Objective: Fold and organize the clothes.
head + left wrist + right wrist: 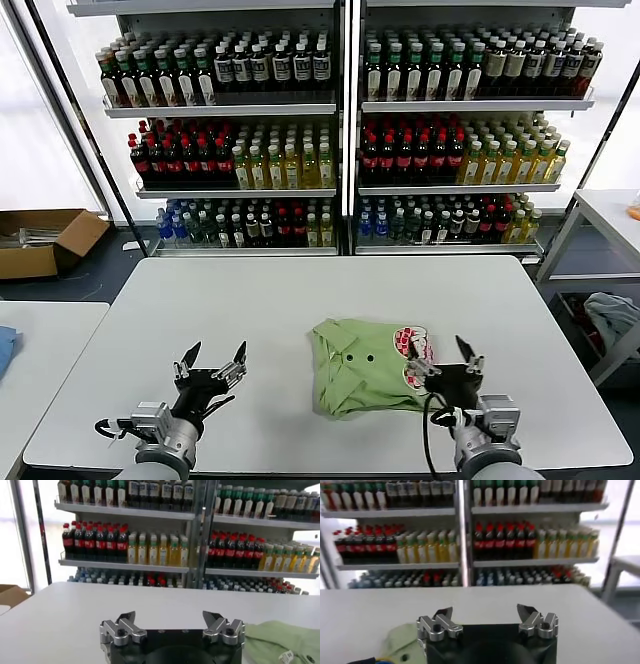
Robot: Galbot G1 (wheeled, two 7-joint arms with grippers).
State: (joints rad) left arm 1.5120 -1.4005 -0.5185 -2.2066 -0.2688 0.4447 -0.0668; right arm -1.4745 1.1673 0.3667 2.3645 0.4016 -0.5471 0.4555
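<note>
A light green T-shirt point(362, 366) lies loosely folded on the white table point(300, 300), right of centre, with a red-and-white print point(412, 345) showing at its right edge. My right gripper point(447, 362) hovers open at the shirt's near right corner, nothing between its fingers. My left gripper point(212, 360) stands open over bare table, well to the left of the shirt. In the left wrist view the left gripper point(171, 617) is empty and the shirt point(280, 639) lies off to one side. The right wrist view shows the right gripper point(485, 613) empty, a bit of shirt point(402, 642) beside it.
Shelves of bottled drinks point(340, 130) stand behind the table. A cardboard box point(45, 240) sits on the floor at far left. A second table point(40, 340) with a blue cloth point(5, 350) adjoins on the left. A white rack point(600, 260) stands at right.
</note>
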